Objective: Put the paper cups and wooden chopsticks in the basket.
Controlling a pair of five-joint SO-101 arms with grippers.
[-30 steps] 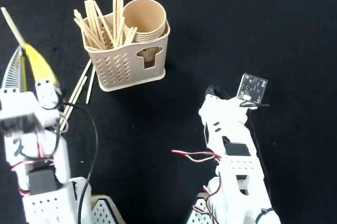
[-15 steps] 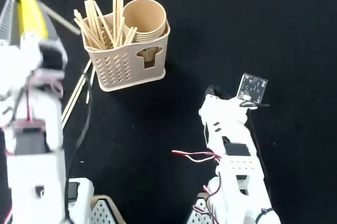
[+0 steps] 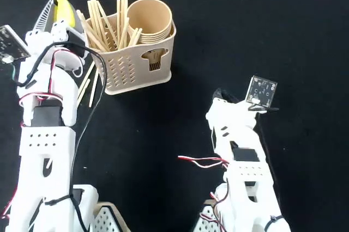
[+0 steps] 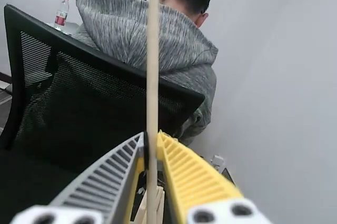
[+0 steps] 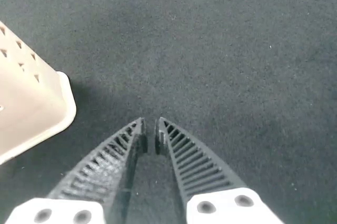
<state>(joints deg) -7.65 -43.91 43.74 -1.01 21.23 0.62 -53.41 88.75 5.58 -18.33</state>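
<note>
Left claw (image 4: 150, 141) pinches one pale wooden chopstick (image 4: 152, 61), raised just beside the beige slotted plastic basket (image 3: 131, 68) holding stacked paper cups (image 3: 150, 17). Right claw (image 5: 150, 129) pressed together, low over black surface (image 3: 245, 36).

The beige perforated basket (image 3: 131, 67) stands upright near the far edge of the table (image 3: 229, 36), left of centre. Stacked paper cups (image 3: 150, 17) sit mouth-up in its right compartment. A chopstick bundle (image 3: 103, 25) stands in the left compartment. Loose chopsticks (image 3: 87, 87) lie flat just beside the basket's left wall. A single chopstick (image 4: 152, 66) is clamped in the left gripper (image 4: 151, 135).
</note>
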